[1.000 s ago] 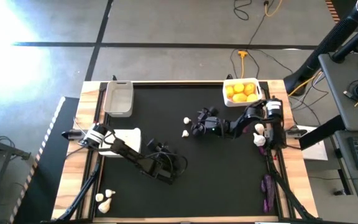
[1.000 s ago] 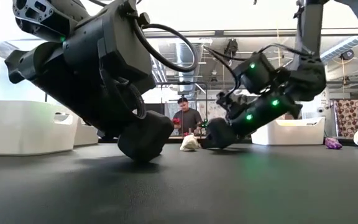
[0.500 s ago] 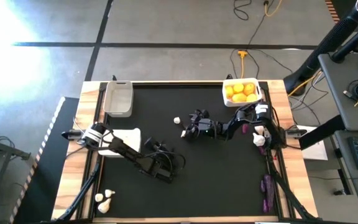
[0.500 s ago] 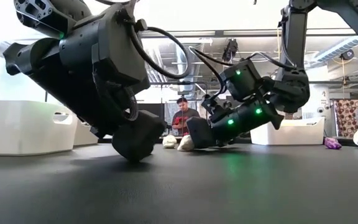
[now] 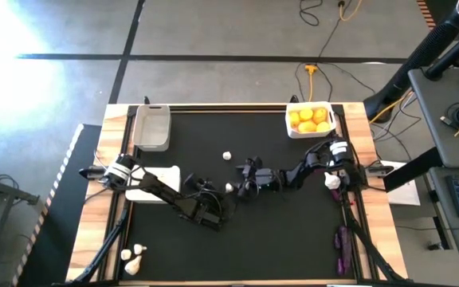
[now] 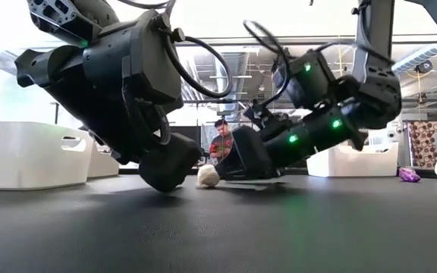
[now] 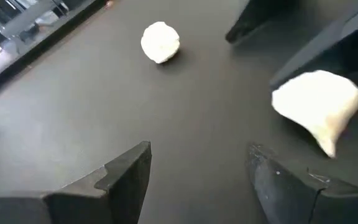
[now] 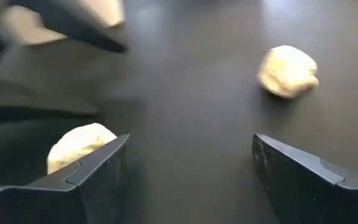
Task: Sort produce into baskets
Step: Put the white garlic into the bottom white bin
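Low over the black table mat (image 5: 293,231), my right gripper (image 5: 241,185) reaches toward the table's middle with its two dark fingers spread wide and nothing between them. One small whitish garlic-like bulb (image 5: 229,188) lies on the mat just beside its left finger (image 8: 86,177), at the fingertip's outer edge rather than inside the gap; in the low view the same bulb (image 6: 208,175) sits on the mat between my two grippers. A second whitish bulb (image 5: 226,155) rests farther off toward the far edge, apart from both arms.

My left gripper (image 5: 212,209) hangs low just beside the right one, fingers likewise parted and empty, the near bulb (image 7: 319,116) lying ahead of its tips.

The white rectangular plastic bin (image 5: 290,123) at the far right corner holds round yellow and orange citrus fruits (image 5: 309,117). The greyish translucent bin (image 5: 151,127) stands at the far left corner, and a white bin (image 5: 168,174) sits under my left arm. Dark purple eggplant-like pieces (image 5: 342,237) lie along the right edge, and more whitish bulbs (image 5: 134,255) at the near left corner.
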`<state>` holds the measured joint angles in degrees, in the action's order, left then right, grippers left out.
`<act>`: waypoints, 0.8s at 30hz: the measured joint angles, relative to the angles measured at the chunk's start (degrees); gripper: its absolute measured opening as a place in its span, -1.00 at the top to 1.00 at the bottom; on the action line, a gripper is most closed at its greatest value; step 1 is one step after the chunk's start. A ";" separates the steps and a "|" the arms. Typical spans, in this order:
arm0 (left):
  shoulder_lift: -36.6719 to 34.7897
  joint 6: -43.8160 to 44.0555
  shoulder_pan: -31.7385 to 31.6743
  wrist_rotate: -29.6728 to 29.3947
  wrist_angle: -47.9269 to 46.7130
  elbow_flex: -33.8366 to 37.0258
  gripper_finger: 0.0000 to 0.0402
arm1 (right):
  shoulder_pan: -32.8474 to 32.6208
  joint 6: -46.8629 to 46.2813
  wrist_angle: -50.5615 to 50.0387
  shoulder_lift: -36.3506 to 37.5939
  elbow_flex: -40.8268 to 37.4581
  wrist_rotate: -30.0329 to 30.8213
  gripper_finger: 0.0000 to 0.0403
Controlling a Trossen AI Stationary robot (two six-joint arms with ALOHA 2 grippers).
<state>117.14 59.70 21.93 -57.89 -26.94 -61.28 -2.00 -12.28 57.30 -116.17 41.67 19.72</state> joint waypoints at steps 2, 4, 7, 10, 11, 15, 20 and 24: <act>-0.02 0.63 0.02 0.52 0.04 0.00 -0.22 | 0.67 4.24 0.23 1.79 -0.02 0.60 -0.61; -0.07 1.82 0.02 0.63 0.26 -0.02 -0.22 | 2.42 7.10 0.39 3.72 0.03 2.22 -0.61; -0.07 3.52 0.07 1.76 0.81 -0.02 -0.22 | 5.54 9.39 -1.79 5.71 0.02 5.25 -0.61; 0.06 4.29 0.07 2.46 1.86 -0.04 -0.22 | 9.23 11.62 -1.69 6.44 0.07 5.52 -0.61; 0.21 4.33 0.07 2.44 2.33 -0.06 -0.22 | 10.55 11.75 -1.70 6.44 0.30 5.27 -0.61; 1.43 4.49 0.09 1.43 4.24 -0.11 -0.22 | 15.71 12.07 -1.64 4.08 3.61 -0.94 -0.61; 1.92 4.48 0.04 1.14 5.03 -0.20 -0.22 | 18.43 14.44 -8.08 -1.63 11.74 -8.34 -0.61; 1.92 4.36 0.21 1.42 4.95 -0.20 -0.22 | 18.66 11.71 -13.52 -4.37 16.84 -10.45 -0.61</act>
<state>119.07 64.06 22.14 -56.48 -21.99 -61.47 16.66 -0.57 43.77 -120.54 58.51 9.27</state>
